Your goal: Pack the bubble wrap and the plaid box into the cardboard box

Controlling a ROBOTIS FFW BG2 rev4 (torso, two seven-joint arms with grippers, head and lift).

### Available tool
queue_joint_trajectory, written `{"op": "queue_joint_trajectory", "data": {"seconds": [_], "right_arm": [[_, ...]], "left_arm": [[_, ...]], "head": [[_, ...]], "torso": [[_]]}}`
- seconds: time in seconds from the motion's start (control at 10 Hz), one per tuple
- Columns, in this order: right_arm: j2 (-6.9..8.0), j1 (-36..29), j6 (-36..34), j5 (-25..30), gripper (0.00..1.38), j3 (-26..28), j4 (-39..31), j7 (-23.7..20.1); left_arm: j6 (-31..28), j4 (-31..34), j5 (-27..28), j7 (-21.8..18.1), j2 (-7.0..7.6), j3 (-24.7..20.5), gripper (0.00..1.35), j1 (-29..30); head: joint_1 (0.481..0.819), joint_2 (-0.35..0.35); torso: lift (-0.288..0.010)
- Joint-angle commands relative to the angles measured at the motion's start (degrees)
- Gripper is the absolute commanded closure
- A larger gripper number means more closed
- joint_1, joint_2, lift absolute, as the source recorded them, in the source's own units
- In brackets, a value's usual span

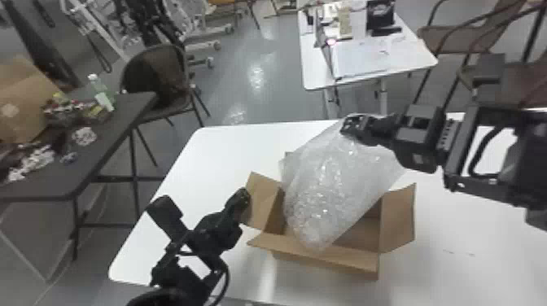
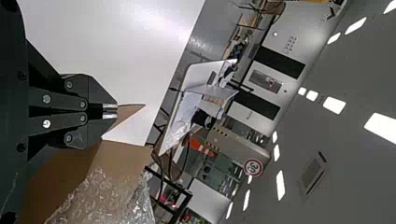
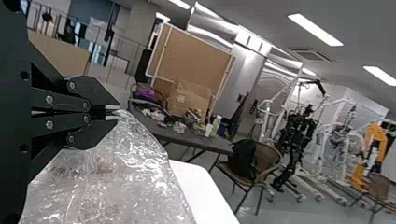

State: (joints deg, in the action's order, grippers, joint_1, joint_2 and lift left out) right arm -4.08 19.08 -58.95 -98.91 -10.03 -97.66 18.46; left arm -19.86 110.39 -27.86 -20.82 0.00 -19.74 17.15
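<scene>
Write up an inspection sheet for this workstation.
Surface: white table, bearing the cardboard box.
Job's things: the box stands with flaps spread; bubble wrap slants down into its opening.
Clutter: bottle, brown carton and loose items on the dark table.
Grippers: right pincer closed on the wrap's upper end; left pincer closed at the box's left flap, grip on it unclear.
Cables: black cable looping beside the left arm.
Surroundings: chair beyond the dark table; grey floor.

You're in a robotics lab. Beyond your bench's (image 1: 219, 148) far-left corner are a black robot (image 3: 293, 133) and white wheeled frames (image 1: 203, 45).
</scene>
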Motion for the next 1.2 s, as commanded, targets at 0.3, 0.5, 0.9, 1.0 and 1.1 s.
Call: {"op": "queue_joint_trajectory", "data": {"seconds": [0.3,0.5,0.9,1.0,1.1], "right_arm": [[-0.93,-0.7,3.0,-6.1,1.28,-4.5,1.5,3.7],[-1.99,-4.1,10.7,-3.1,1.28,-4.5,-2.7,3.7],[-5.15,-9.2,32.1,4.0,1.28,-10.1,-4.2,0.3],[-4.62,-10.0,34.2,5.0,1.28,-10.4,-3.1,-1.1],[-4.71,-10.0,37.3,5.7,1.28,-11.7,-2.0,-2.8]], "left_arm": [[0.8,-0.3,-1.5,1.1,-0.15,1.6,1.16,0.3],[0.8,-0.3,-1.6,1.3,-0.15,1.7,1.16,0.4],[0.8,-0.4,-1.8,1.3,-0.15,1.9,1.16,0.5],[0.9,-0.4,-1.9,1.3,-0.15,1.9,1.16,0.6],[0.9,-0.3,-2.0,1.3,-0.15,1.9,1.16,0.6]], "head": [[0.682,0.35],[0.685,0.35],[0.686,0.35],[0.692,0.35],[0.695,0.35]], "torso": [[-0.119],[-0.119],[-0.119],[-0.119],[-0.119]]}}
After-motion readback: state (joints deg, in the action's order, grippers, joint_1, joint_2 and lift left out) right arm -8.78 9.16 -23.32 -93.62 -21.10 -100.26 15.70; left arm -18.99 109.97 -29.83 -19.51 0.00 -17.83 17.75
